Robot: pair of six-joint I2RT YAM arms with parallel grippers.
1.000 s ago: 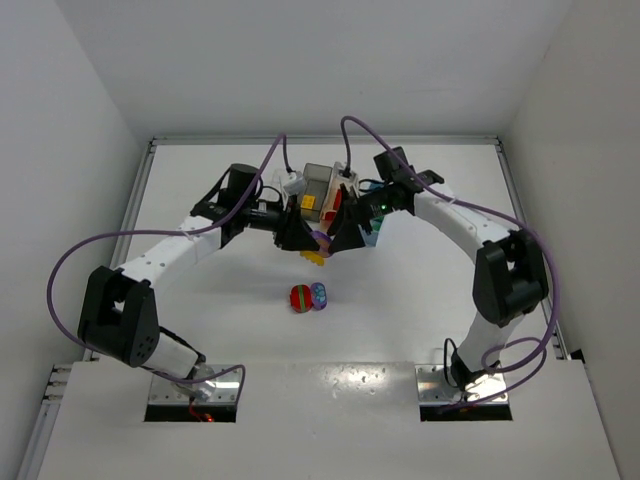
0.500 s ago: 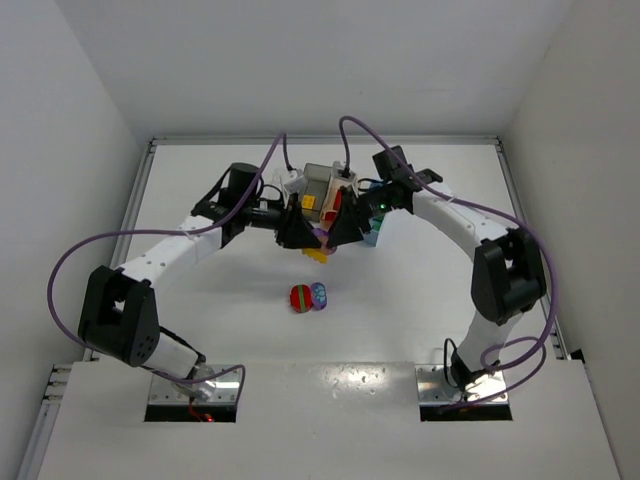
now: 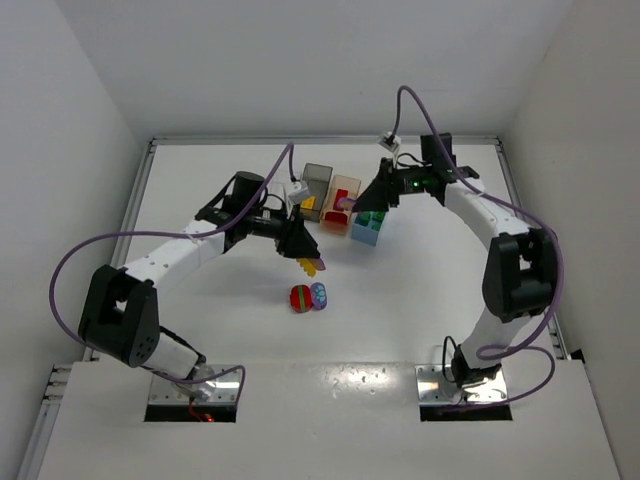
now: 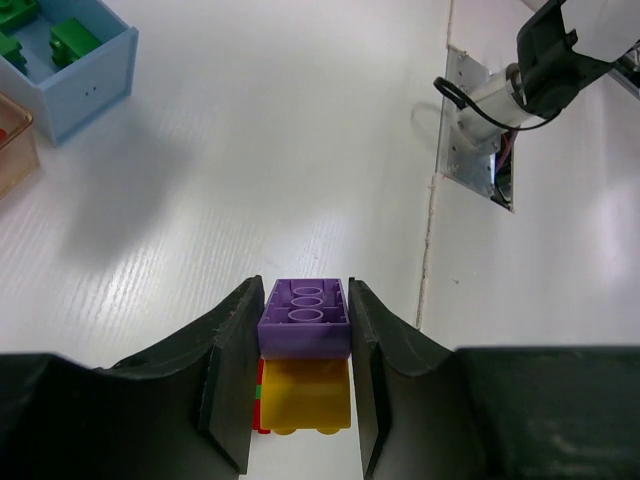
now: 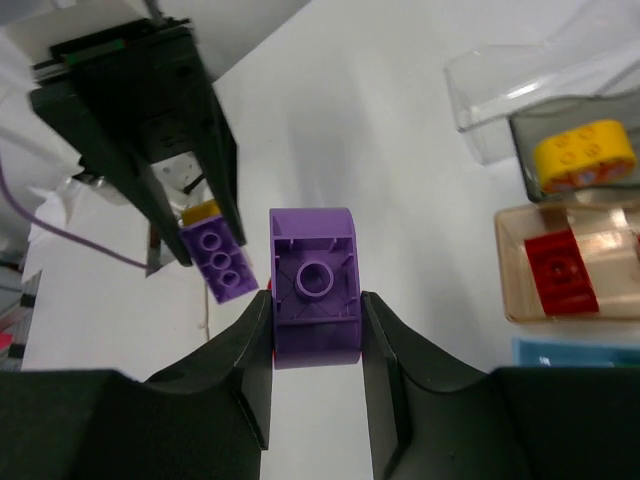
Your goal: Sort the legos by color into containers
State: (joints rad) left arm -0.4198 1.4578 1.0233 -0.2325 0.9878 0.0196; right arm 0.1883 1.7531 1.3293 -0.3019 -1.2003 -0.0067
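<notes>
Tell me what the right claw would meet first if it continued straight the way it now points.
Most likely the bare table: the right claw, shut on a purple brick, points at white surface between the left claw and the clear bin. Depth is unclear.

Nothing legible anywhere; no lettering, brand, number or sign can be read in any view.

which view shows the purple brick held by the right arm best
Right wrist view: the purple brick fills the centre, hollow underside facing the camera, clamped in the right end effector. The top view shows barely a speck of it; the left wrist view misses it.
</notes>
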